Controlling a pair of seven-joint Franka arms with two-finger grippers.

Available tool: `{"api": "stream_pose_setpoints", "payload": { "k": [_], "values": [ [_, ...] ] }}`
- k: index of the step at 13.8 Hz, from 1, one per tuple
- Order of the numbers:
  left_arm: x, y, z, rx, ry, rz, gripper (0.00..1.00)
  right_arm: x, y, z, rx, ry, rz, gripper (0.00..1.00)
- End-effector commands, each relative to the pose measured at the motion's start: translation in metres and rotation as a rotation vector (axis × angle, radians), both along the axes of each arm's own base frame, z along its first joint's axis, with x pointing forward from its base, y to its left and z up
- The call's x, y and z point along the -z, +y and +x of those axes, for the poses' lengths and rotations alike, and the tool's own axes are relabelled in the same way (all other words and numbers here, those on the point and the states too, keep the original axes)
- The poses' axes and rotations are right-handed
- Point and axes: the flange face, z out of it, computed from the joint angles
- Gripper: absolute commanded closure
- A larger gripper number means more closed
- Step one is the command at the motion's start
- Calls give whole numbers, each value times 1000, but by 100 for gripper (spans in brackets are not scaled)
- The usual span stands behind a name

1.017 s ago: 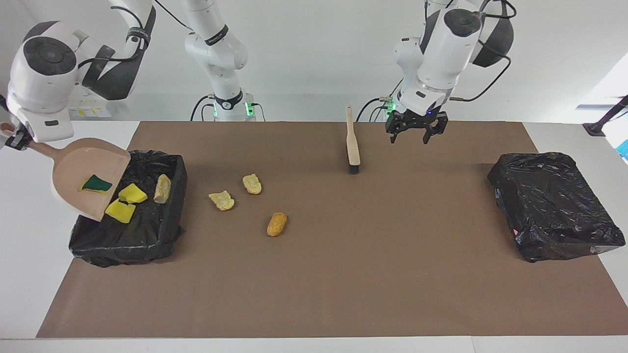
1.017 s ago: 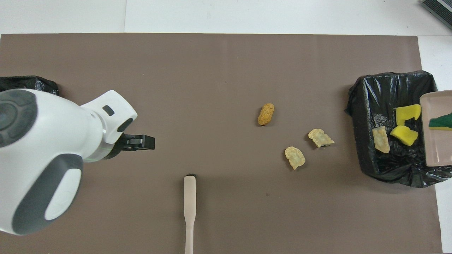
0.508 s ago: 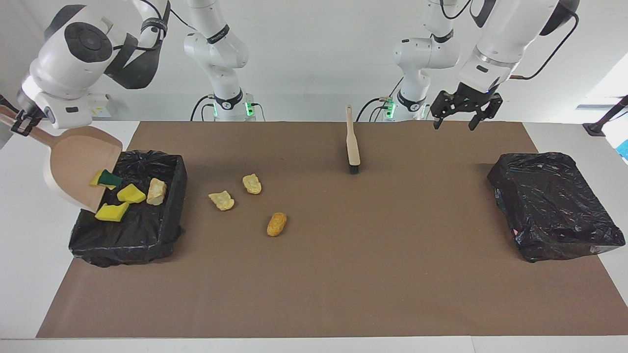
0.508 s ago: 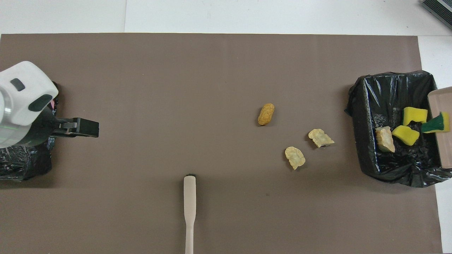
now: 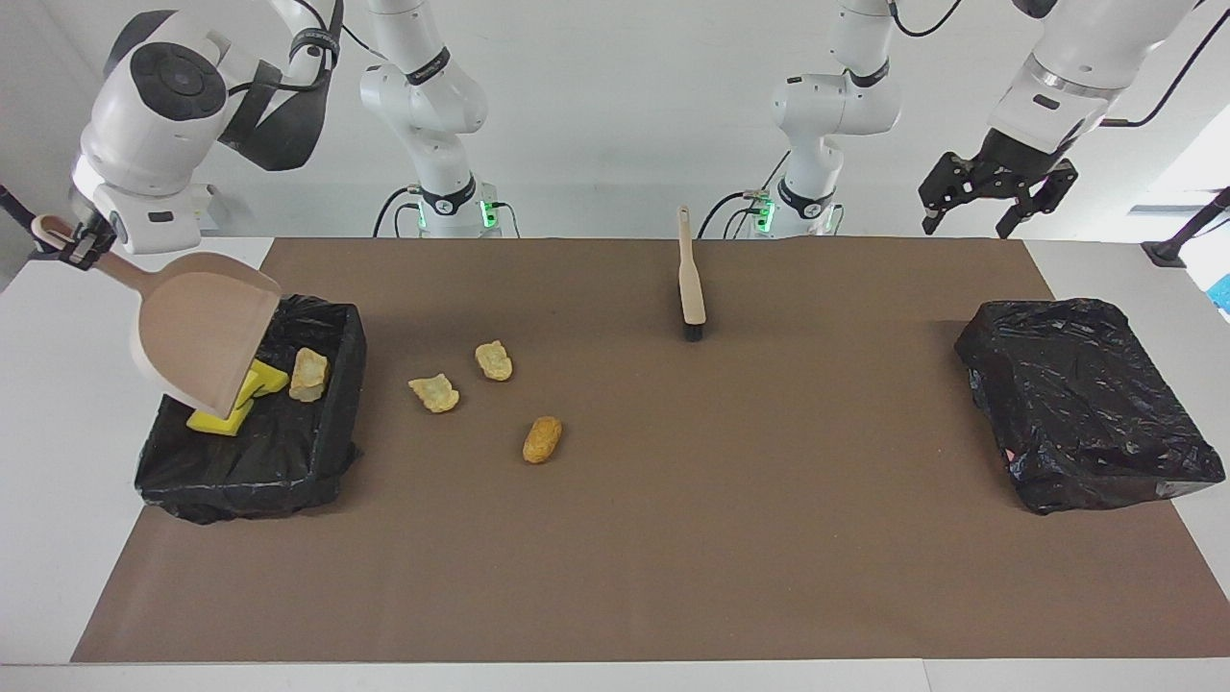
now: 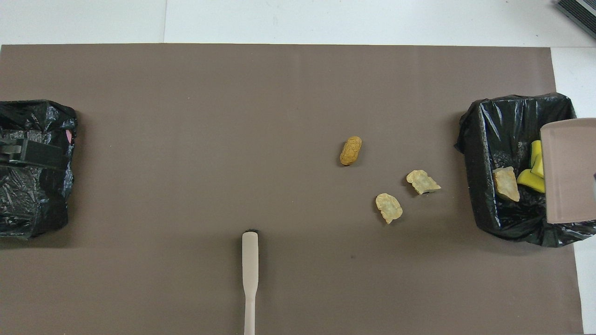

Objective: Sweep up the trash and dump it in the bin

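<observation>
Facing view, upper left of the frame: the right gripper point(image 5: 65, 242) clamps the handle of the beige plastic dustpan point(image 5: 204, 330), tipped steeply over the black-bagged bin point(image 5: 317, 452). Yellow sponge chunks point(image 5: 231, 408) and one tan bread-like lump point(image 5: 309, 373) lie in the bin; three more lumps point(image 5: 439, 392) point(image 5: 493, 360) point(image 5: 542, 438) sit mid-frame on the brown mat point(image 5: 673, 538). The beige hand brush point(image 5: 689, 279) lies at top centre. At upper right, the left gripper point(image 5: 995, 192) hangs with fingers spread, holding nothing, above a second bagged bin point(image 5: 1086, 404). Risks: the pan's lip could snag the bag on withdrawal; the rounded lump may roll when swept.

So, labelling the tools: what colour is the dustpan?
Beige, a pale pinkish tan; the dustpan shows best in the facing view, tipped over the bin.
</observation>
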Motion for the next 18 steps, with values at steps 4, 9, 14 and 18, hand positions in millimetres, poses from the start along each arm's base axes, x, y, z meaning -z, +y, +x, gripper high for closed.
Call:
{"api": "stream_pose_setpoints", "payload": {
  "k": [4, 9, 14, 18],
  "values": [
    [-12, 2, 1, 21, -2, 25, 0, 16, 16, -13, 287, -149, 283, 100],
    [-12, 1, -2, 28, 0, 19, 0, 25, 62, -11, 555, -245, 474, 100],
    [-11, 2, -3, 11, 6, 19, 0, 55, 134, 15, 826, -351, 569, 100],
    [-12, 4, -2, 8, 2, 19, 0, 78, 226, 34, 1039, -487, 574, 100]
  ]
}}
